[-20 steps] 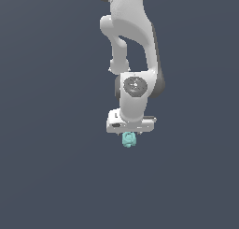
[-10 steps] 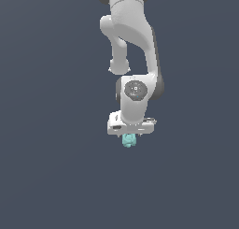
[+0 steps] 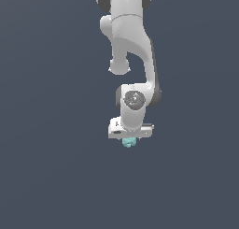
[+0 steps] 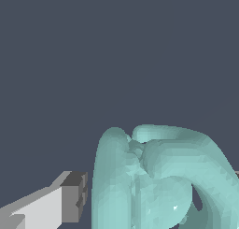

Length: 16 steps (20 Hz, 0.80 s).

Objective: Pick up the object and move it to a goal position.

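Note:
The object [image 3: 129,142] is a small teal knobbly lump that peeks out just below the white hand in the exterior view. My gripper [image 3: 129,139] is open around it, and the hand hides the fingers and the lump's upper part. The object [image 4: 163,176] fills much of the wrist view, showing rounded loops and a small hole. One grey-tipped finger [image 4: 70,202] stands right beside its flank, and the other finger is almost entirely outside the picture. The lump rests on the flat dark surface behind it.
The white arm [image 3: 130,41] reaches down from the exterior view's upper edge to the wrist [image 3: 134,99]. Around it lies only uniform dark grey ground [image 3: 51,167].
In the exterior view the wrist and hand have shifted lower over the last second. The teal object has stayed in place, and less of it shows beneath the hand.

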Available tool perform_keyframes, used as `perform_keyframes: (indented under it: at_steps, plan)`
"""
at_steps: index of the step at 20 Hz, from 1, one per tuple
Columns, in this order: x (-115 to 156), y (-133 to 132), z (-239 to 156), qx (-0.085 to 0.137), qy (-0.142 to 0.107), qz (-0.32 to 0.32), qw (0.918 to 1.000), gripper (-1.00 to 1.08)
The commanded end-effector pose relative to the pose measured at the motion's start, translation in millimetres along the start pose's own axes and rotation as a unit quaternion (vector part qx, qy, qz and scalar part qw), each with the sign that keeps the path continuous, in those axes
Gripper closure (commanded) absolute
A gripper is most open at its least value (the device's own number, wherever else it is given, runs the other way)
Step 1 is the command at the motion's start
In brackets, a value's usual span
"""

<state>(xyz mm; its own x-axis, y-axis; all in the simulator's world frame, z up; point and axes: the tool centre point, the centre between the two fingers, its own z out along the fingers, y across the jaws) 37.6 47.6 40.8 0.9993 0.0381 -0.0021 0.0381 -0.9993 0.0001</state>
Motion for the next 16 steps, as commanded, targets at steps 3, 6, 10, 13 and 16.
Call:
perform_keyframes:
  at_steps: [3, 6, 10, 13, 16]
  plan:
    - [1.3, -0.1, 1.3, 0.0, 0.001, 0.0, 1.0, 1.08]
    - [1.3, -0.1, 1.3, 0.0, 0.001, 0.0, 1.0, 1.08]
    - [1.3, -0.1, 1.3, 0.0, 0.001, 0.0, 1.0, 1.08]
    - [1.5, -0.1, 0.6, 0.0, 0.001, 0.0, 1.0, 1.08]
    - [0.8, -2.0, -3.4, 0.0, 0.001, 0.0, 1.0, 1.08]
